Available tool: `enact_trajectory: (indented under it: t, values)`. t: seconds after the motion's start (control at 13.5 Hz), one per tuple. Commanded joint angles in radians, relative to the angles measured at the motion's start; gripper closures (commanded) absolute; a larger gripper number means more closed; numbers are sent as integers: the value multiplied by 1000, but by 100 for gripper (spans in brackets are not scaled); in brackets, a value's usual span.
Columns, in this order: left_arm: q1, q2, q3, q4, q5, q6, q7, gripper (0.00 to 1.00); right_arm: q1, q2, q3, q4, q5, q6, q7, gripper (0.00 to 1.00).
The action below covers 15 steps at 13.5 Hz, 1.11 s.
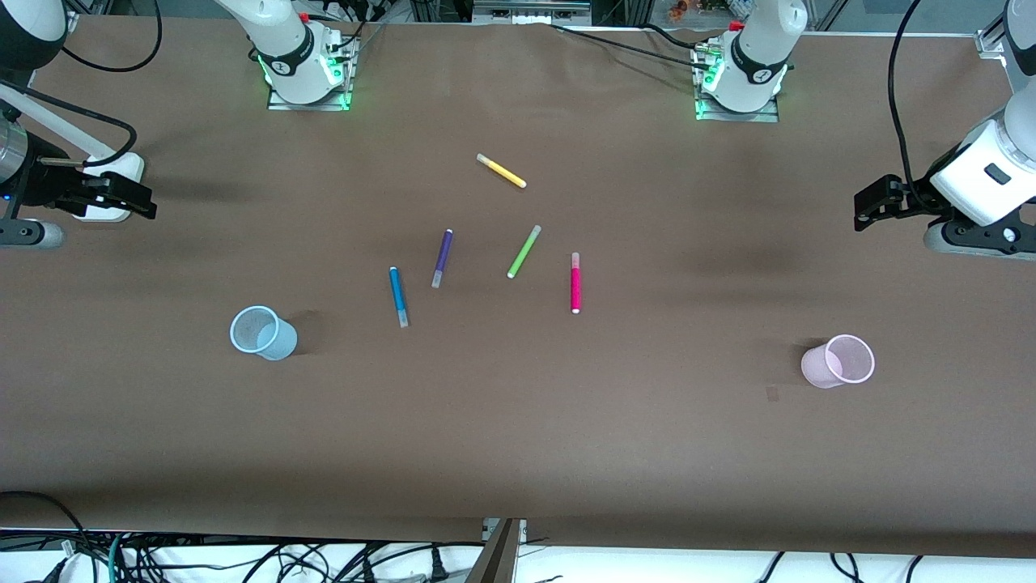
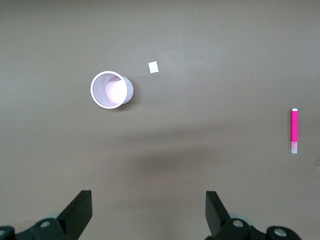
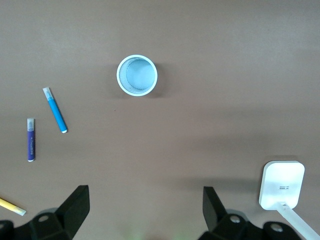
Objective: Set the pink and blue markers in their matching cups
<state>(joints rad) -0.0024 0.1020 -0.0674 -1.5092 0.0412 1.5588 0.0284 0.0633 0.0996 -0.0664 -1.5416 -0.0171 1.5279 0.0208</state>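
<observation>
Both pincers wait wide and empty: left gripper [image 1: 864, 212] over its table end, right gripper [image 1: 139, 200] likewise. Pink marker [image 1: 575, 282] and blue marker [image 1: 398, 296] lie mid-table. Pink cup [image 1: 838, 361], blue cup [image 1: 263, 333] upright, seemingly empty.

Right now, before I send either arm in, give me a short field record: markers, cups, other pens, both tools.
pink marker: flat on the table, mid-table, untouched
blue marker: flat on the table, beside the purple pen
blue cup: upright, empty, toward the right arm's end
pink cup: upright, empty, toward the left arm's end
other pens: purple pen, green pen, yellow pen
left tool: open, holds nothing, waits
right tool: open, holds nothing, waits
</observation>
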Motion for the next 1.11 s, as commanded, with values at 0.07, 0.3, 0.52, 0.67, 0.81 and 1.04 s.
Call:
enact_trajectory:
  t: [0.07, 0.3, 0.52, 0.67, 0.81, 1.04]
  values:
    - [-1, 12, 0, 30, 23, -14, 28, 0, 12, 14, -7, 34, -12, -20, 17, 0]
    - [-1, 12, 0, 29, 23, -16, 28, 0, 12, 14, -7, 34, -15, -20, 13, 0]
    - [4, 12, 1, 30, 23, -14, 31, 0, 12, 14, -6, 34, -15, -18, 13, 0]
    - [5, 12, 1, 29, 23, -14, 33, 0, 12, 14, -6, 37, -14, -18, 13, 0]
    - [7, 12, 1, 29, 23, -14, 33, 0, 13, 15, -6, 37, -7, -18, 19, 0]
    - [13, 12, 1, 29, 23, -14, 35, 0, 32, 37, 5, 34, -3, -14, 33, 0]
